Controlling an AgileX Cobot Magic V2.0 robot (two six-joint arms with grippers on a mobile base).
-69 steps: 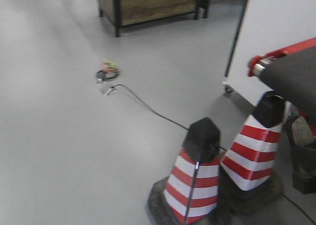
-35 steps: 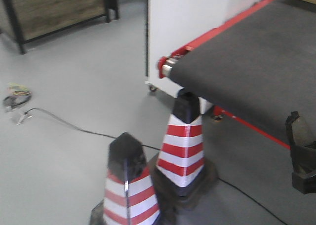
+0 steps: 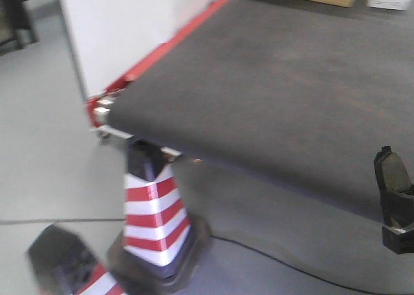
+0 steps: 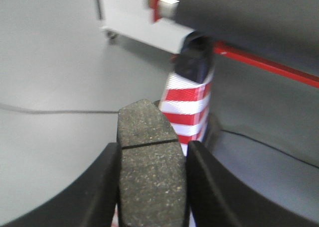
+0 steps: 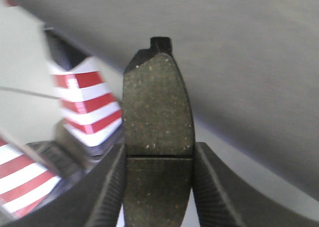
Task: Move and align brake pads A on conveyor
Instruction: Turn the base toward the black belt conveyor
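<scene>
From the front view I see the conveyor (image 3: 291, 81), a dark belt with a red edge. A striped traffic cone (image 3: 155, 217) stands under its end, and my right gripper holds a brake pad (image 3: 390, 169) upright at the frame's right edge.

On the left wrist view, my left gripper (image 4: 152, 152) has its fingers (image 4: 99, 187) clamped on the grooved left pad (image 4: 149, 137). The pad is off the belt, with the cone and the belt end beyond it.

On the right wrist view, the right gripper (image 5: 158, 160) pinches the right pad (image 5: 157, 112), with the belt behind it.

striped cone (image 3: 155, 211) upright; second cone (image 3: 65, 266) blurred | cable (image 4: 50, 111) on floor (image 4: 50, 48)
</scene>
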